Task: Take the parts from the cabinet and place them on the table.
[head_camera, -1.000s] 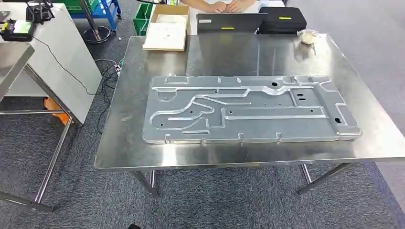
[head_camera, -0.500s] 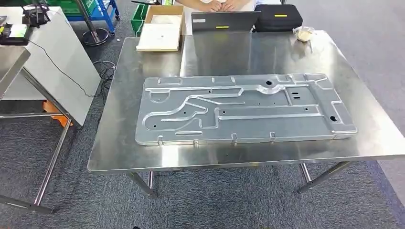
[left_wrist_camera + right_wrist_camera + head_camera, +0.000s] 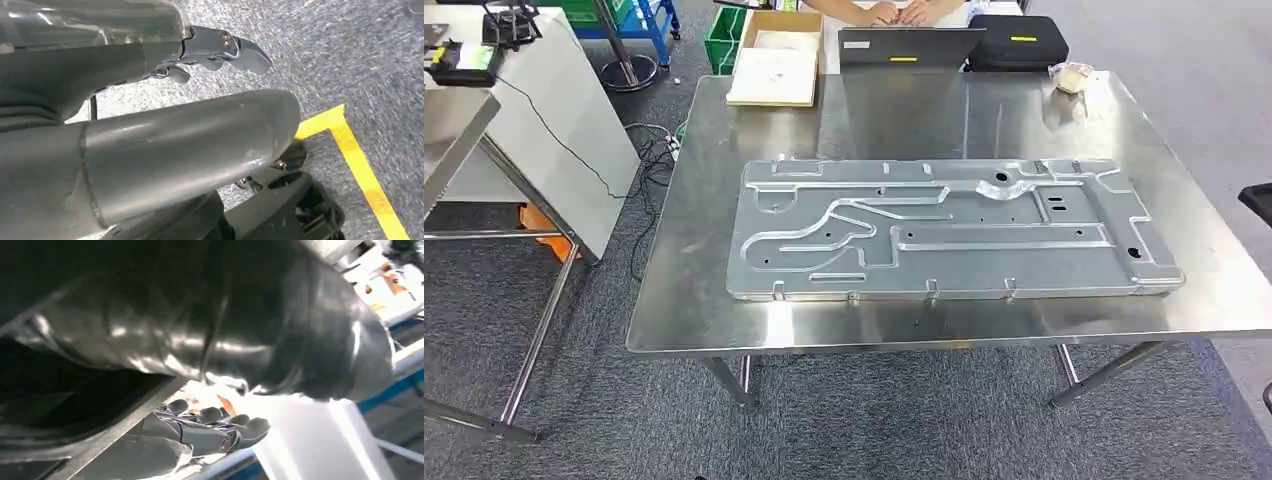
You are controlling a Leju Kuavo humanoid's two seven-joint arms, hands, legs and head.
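Left hand (image 3: 150,150): grey, smooth thick thumb, darker fingers (image 3: 245,52) extended over speckled grey carpet (image 3: 350,50); nothing in it, fingers apart.
Floor tape (image 3: 360,165): one yellow strip with a corner, on the carpet just beyond the left thumb.
Right hand (image 3: 210,430): glossy dark cover; fingers slightly curled, spread, nothing held.
Part (image 3: 949,228): one flat stamped sheet-metal panel, raised channels, small holes, tabbed edges; lies flat on the worktop, well apart from both hands.
Worktop (image 3: 684,300): brushed steel, reflective.
Far edge: one cardboard box (image 3: 776,62), one laptop (image 3: 909,45), one black case (image 3: 1019,42), a person's hands (image 3: 899,12).
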